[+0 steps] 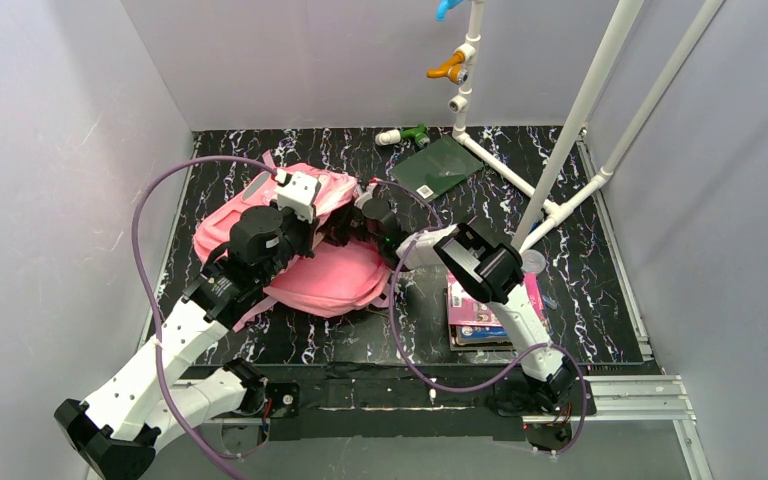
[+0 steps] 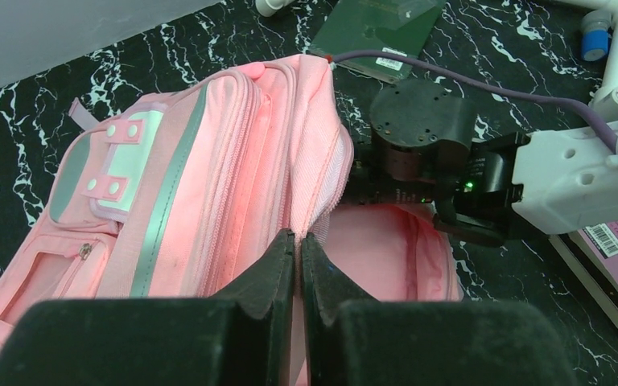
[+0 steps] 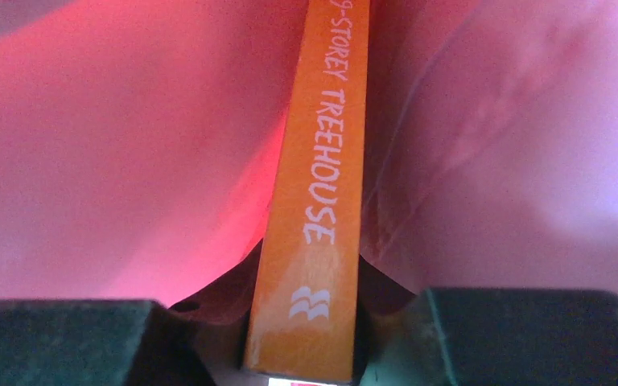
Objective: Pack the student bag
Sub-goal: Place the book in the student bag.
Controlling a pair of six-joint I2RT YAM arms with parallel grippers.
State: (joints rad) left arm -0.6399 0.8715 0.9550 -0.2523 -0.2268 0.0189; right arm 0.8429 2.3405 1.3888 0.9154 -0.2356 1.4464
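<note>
- The black, white-veined table (image 1: 300, 345) carries the bag; the bag sits left of its middle in the top view.
- The bag (image 1: 335, 275) is pink with grey stripes. It lies on its side, front pocket turned left and open mouth turned right.
- A white pipe frame (image 1: 580, 110) stands well to the right of the bag and behind it, with an orange tap handle (image 1: 448, 68) high on its rear post.
- Both arms reach in to the bag's mouth, the left arm across the bag's near side and the right arm from the bag's right.
- A stack of books (image 1: 480, 320) lies on the table to the right of the bag, towards the arm bases and partly under the right arm.
- A flat green board (image 1: 438, 167) with a white label lies behind the bag, to its right and apart from it.
- The left gripper (image 2: 299, 241) has its jaws pressed together on the upper edge of the bag's mouth, and the pink fabric is pinched between them and lifted.
- The right gripper (image 3: 302, 342) is inside the bag, with pink lining on both sides. Its jaws are partway apart and clamped on an orange book.
- The orange book (image 3: 314, 201) points spine-up into the bag, and "STOREY TREEHOUSE" is printed along its spine.
</note>
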